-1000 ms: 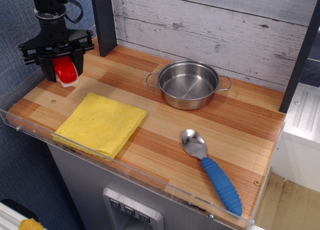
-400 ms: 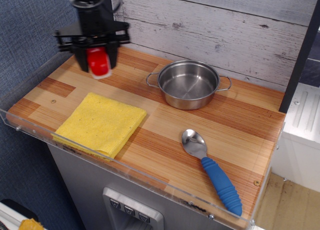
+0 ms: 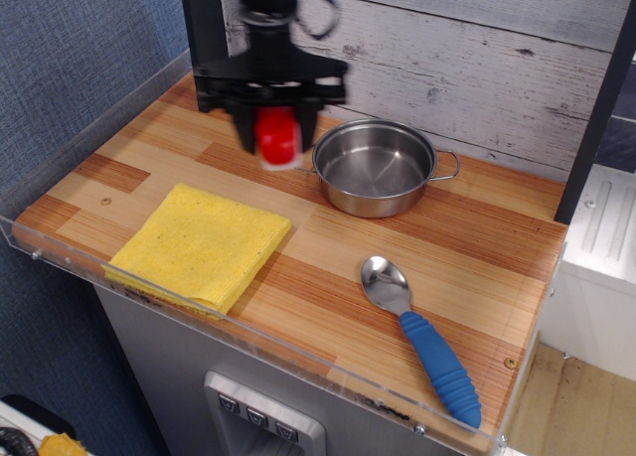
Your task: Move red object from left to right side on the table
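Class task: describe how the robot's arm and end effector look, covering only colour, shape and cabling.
The end effector is matte black: a wide horizontal bar with short fingers hanging beneath it. It is mounted on a black cylindrical wrist, with a black cable looping beside it. No markings are legible, as the image is motion-blurred.

One red object, one pot, one spoon, one cloth

Whitewashed planks formed the back wall, blue textured fabric covered the left wall, and pale wood flooring showed at lower right.
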You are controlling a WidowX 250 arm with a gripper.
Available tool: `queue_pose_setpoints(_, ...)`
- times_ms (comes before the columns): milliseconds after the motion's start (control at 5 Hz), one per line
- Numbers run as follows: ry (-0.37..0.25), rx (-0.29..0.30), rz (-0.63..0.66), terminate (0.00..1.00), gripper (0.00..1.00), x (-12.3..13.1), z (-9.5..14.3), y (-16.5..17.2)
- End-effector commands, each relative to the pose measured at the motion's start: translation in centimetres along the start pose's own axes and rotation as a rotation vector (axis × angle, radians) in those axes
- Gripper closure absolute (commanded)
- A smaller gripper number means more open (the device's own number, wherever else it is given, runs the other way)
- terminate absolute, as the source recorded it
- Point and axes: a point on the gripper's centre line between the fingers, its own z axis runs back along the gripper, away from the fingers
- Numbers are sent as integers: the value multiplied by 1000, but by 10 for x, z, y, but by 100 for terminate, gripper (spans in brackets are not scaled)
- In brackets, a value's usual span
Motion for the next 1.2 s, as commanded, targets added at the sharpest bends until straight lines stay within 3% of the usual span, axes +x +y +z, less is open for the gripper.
queue_pose_setpoints(0, -84, -50, -156, 0, 100, -40, 23, -59)
queue_pose_setpoints(200, -101, -109, -222, 0, 100, -54, 23, -83)
queue_pose_setpoints(600, -84, -142, -291, 0, 100, -74, 1, -121)
queue_pose_setpoints(1000, -26, -75, -338, 0, 100, -87, -27, -127)
